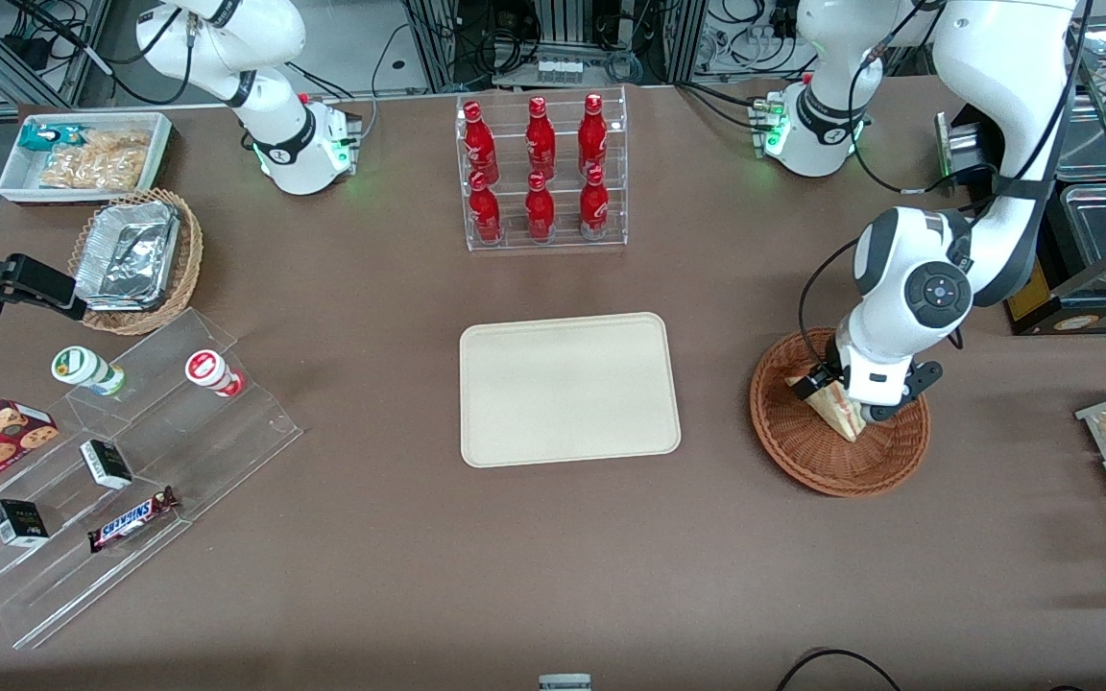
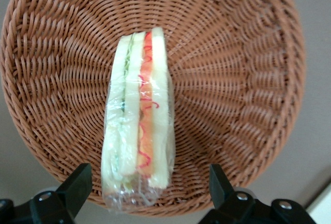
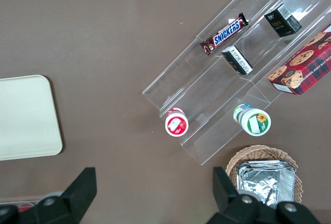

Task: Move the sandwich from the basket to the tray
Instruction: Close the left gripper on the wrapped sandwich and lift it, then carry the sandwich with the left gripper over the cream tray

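Above the round reddish-brown wicker basket [image 1: 839, 427], the left arm's gripper [image 1: 841, 395] is lowered, wrist bent downward. Its black fingers [image 2: 77, 185] are seen spread apart, straddling the clear-wrapped triangular sandwich [image 2: 138, 125] lying in the basket. The front and right wrist views show the bare cream rectangular tray [image 1: 567, 388] nearby.

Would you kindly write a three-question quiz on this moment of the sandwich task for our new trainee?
1. True or false: the sandwich already lies on the tray.
2. How do the fingers of the gripper stand? A) open, one on each side of the sandwich B) shut on it
3. What kind of container is the sandwich in right now?

Key: 1 false: it lies in the basket, and the tray holds nothing. 2 A. 3 The round, reddish-brown woven wicker basket.
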